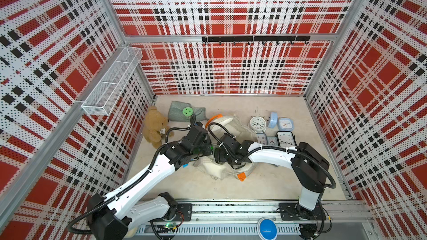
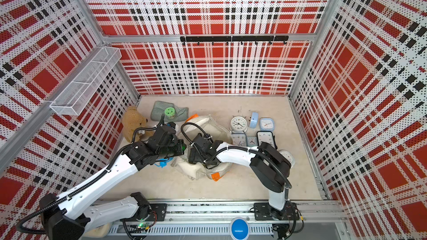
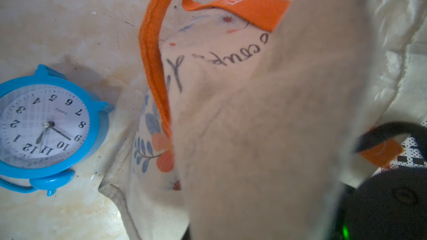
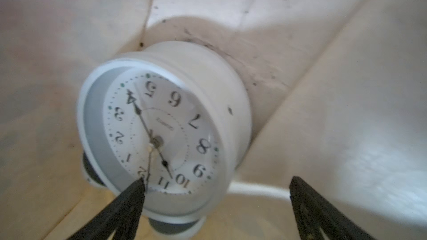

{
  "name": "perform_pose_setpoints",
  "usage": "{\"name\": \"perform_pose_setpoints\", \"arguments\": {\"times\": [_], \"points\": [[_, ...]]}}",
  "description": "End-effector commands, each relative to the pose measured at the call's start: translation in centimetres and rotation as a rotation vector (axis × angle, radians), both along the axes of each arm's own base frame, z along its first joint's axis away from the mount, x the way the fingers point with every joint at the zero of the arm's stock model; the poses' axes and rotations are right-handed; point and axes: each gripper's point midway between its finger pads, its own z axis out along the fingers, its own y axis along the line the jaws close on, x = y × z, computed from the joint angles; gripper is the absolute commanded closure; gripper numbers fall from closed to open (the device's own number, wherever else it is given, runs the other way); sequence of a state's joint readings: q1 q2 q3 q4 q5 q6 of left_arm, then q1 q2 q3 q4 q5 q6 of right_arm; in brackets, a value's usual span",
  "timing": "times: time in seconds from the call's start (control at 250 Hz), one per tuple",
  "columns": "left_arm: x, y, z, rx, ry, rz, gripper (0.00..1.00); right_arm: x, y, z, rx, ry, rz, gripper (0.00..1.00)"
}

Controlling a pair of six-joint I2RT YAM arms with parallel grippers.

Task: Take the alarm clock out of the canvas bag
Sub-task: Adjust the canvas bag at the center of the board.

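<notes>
Jaws: right gripper [image 4: 216, 183] spread, left gripper [image 1: 210, 149] pressed together; we count one round white alarm clock [image 4: 161, 123] inside the canvas bag [image 4: 346, 111].

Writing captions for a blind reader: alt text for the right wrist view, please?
A white alarm clock lies inside the cream canvas bag, dial facing the camera. The right gripper is open, its black fingers spread in front of the clock.
</notes>
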State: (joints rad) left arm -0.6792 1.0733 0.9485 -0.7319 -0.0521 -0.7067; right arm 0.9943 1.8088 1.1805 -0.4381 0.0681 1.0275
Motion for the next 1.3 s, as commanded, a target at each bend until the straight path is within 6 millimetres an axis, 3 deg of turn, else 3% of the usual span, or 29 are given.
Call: {"name": "perform_pose_setpoints", "arguments": {"times": [0.0, 0.308, 0.5, 0.548, 0.648, 0.752, 0.792, 0.904, 1.044, 1.16, 1.296], "points": [[-1.0, 0.7, 0.0, 0.017, 0.006, -0.024, 1.00, 0.6, -3.9, -0.8, -0.059, -0.007, -0.149, 0.00], [-2.4, 0.3, -0.8, 0.070, 0.030, -0.114, 1.00, 3.6, -7.4, 3.0, 0.030, -0.173, -0.353, 0.00], [-3.6, -0.8, -1.4, 0.127, 0.064, -0.193, 1.00, 4.0, -4.9, 4.8, 0.113, -0.181, -0.268, 0.02], [-3.6, -0.9, -1.4, 0.131, 0.076, -0.186, 0.89, 3.7, -4.0, 5.5, 0.142, -0.178, -0.219, 0.03], [-3.1, -0.8, 0.1, 0.095, 0.075, -0.126, 0.46, 2.5, -3.0, 7.1, 0.196, -0.181, -0.137, 0.06], [-2.3, -0.2, 2.8, 0.023, 0.071, -0.033, 0.16, 1.6, -2.9, 8.6, 0.253, -0.195, -0.081, 0.11], [-2.2, 0.2, 3.9, 0.006, 0.075, 0.003, 0.08, 1.1, -2.8, 9.2, 0.270, -0.196, -0.055, 0.13], [-3.4, 2.6, 5.4, 0.025, 0.179, 0.127, 0.04, 0.3, -2.2, 10.1, 0.273, -0.194, 0.032, 0.20], [-8.5, 5.4, 4.1, 0.105, 0.426, 0.291, 0.02, -1.4, -0.5, 10.7, 0.296, -0.164, 0.162, 0.30], [-10.0, 4.9, 4.1, 0.003, 0.463, 0.414, 0.01, -2.9, 0.4, 10.2, 0.299, -0.111, 0.243, 0.40], [-8.7, 2.8, 3.2, -0.153, 0.437, 0.518, 0.01, -5.0, 1.3, 8.5, 0.296, -0.028, 0.342, 0.47]]}}
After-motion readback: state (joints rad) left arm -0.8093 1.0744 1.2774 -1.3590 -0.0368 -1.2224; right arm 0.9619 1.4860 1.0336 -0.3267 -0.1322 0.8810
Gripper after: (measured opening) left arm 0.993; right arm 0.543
